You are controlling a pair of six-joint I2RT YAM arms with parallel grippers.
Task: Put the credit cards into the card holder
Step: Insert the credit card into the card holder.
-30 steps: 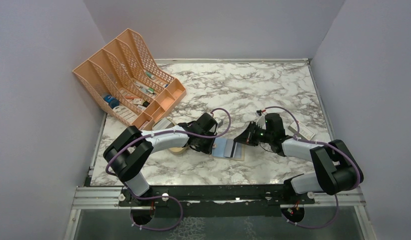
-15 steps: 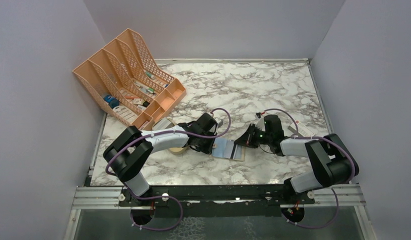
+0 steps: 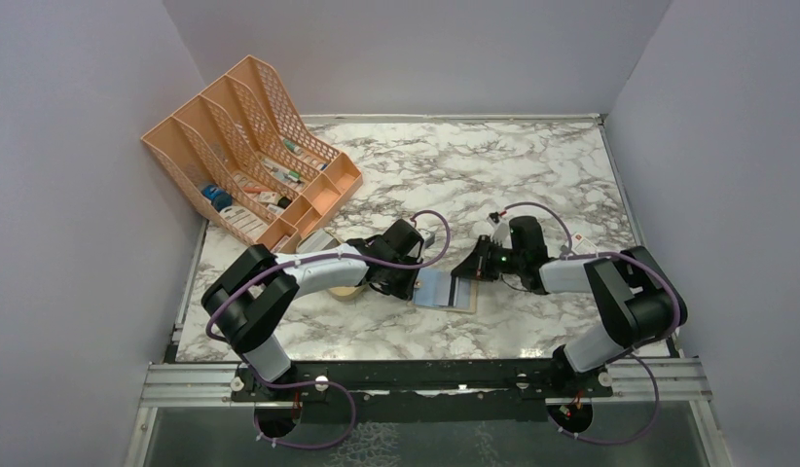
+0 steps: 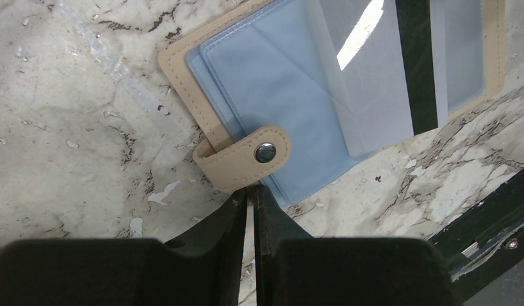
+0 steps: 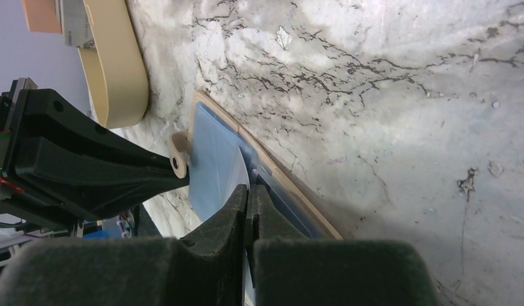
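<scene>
The left gripper [image 4: 250, 194] has its black jaws drawn almost together, only a thin slit between them. They are clenched on the lower edge of the tan snap tab [image 4: 237, 162] of the card holder [image 4: 272, 83] – a small tan leather-like wallet lying open on the white marble-patterned table [image 4: 74, 127]. Its pale blue inner pockets face up. The tab's metal stud [image 4: 264, 152] sits just beyond the tips of these jaws, and the rest of the holder spreads away ahead of them.

The right gripper [image 5: 248, 191] is fully clenched on a thin pale grey-blue credit card [image 4: 374, 95] with a black stripe across it. A pale edge of the card shows in the seam between the jaws. From them the card reaches forward and lies slanted over the holder's blue pockets; whether its far edge has entered a pocket cannot be told.

The two grippers face each other across the holder, the left one's tip at the tab just ahead and left of the right jaws. Further past the right jaws – behind the left gripper – lies a beige oval dish [image 5: 119, 76]. An orange mesh file rack [image 3: 242, 126] stands well apart from both.
</scene>
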